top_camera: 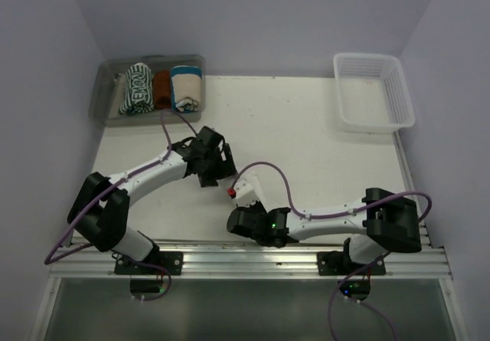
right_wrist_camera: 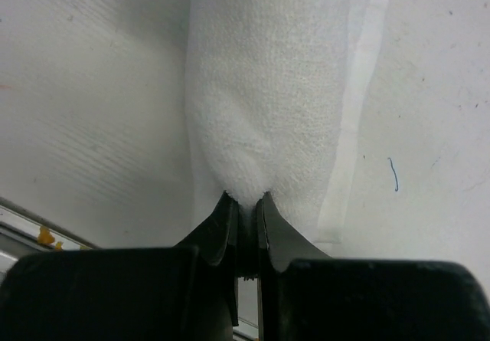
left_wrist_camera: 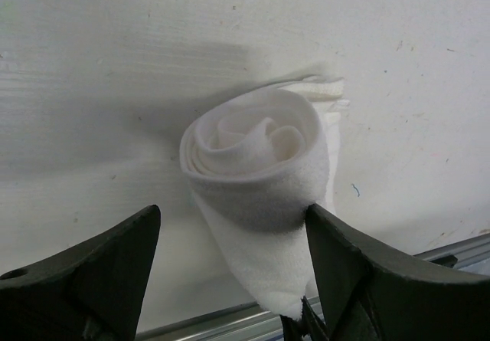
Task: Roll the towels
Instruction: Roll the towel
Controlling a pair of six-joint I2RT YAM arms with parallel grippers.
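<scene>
Starting wide, we have the white tabletop (top_camera: pixel 306 142), with the left arm (top_camera: pixel 145 174) and the right arm (top_camera: pixel 329 218) both bent inward over its near half. Up in the far left corner sits the clear plastic bin (top_camera: pixel 103 96) with three rolled towels lined up inside (a green-and-white patterned one (top_camera: pixel 138 88), a rust-brown one (top_camera: pixel 161 88), a blue-and-cream one (top_camera: pixel 186 86)), so we take that as the home for finished rolls. In the far right corner stands the white slatted plastic basket (top_camera: pixel 400 96).

Now to the action: the white terry towel (left_wrist_camera: pixel 256 172) lies near the front edge, between the two wrists, wound into a roll. From the left wrist we look straight at its spiral end, with the layers coiled fairly tight and a loose edge fanning out on the far side.

The right gripper (right_wrist_camera: pixel 245 201) has its fingers clamped together on a pinch of cloth at one end of the roll. Our read is that this anchors it against unwinding. The left gripper (left_wrist_camera: pixel 231 212) is spread wide, a black finger (left_wrist_camera: pixel 99 272) on either side of the roll, holding nothing. Whether the other finger brushes the cloth, we cannot tell. We'd judge the rolling essentially done here, and a release by the right gripper looks likely next.

Smallest of all is a little red tab (top_camera: pixel 230 193) on the right arm's wrist.
</scene>
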